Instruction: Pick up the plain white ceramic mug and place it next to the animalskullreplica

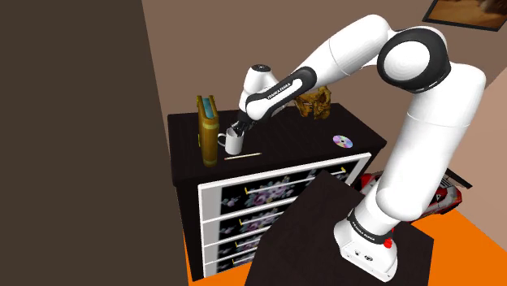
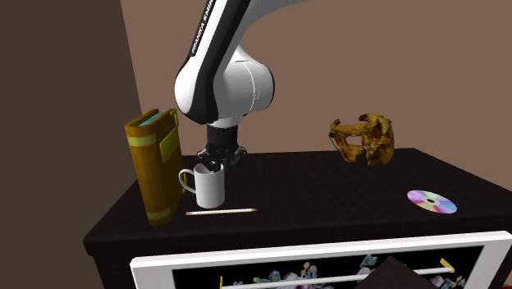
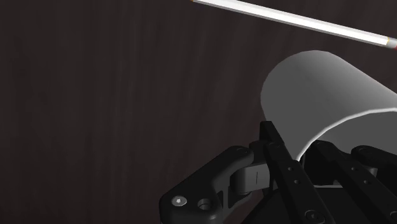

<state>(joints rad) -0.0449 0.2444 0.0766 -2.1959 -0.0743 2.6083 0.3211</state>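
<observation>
Currently: white mug on dresser top, beside book, well apart from skull replica. Likely rigid, light, slippery, chippable. Your gripper pinches rim wall; lift gently, upright.

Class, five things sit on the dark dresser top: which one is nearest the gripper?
The white mug: the gripper is at its rim, while book, pencil, skull and disc are farther off.
</observation>
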